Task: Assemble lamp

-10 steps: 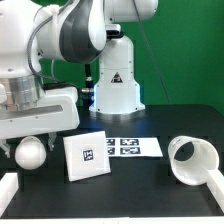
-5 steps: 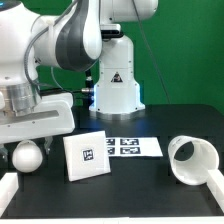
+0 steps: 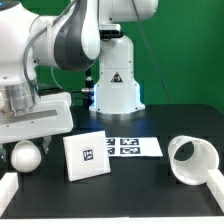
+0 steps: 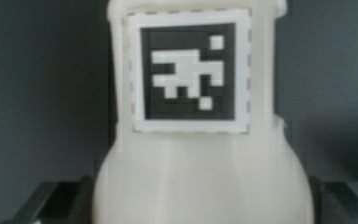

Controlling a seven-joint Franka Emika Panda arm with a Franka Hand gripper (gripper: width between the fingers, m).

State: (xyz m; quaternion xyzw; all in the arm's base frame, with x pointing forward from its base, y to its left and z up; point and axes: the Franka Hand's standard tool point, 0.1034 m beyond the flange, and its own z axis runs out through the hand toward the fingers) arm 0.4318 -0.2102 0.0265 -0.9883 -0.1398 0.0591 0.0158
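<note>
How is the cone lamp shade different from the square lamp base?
The shade is a round cone; the base is a square block. The shade lies on its side with its open mouth showing; the base shows a tagged face. The shade sits toward the exterior view's right, the base left of it. Both are white, on the black table.

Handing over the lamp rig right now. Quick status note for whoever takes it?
Gripper: over the white round-headed plastic bulb at the exterior view's left. The wrist view shows fingers on either side of it; I cannot tell if it is clamped.
White square block base: beside the marker board, nothing fitted.
White tapered cone shade: on its side, at the exterior view's right.
Done: nothing joined.
Left: likely bulb into base, then shade on.
</note>
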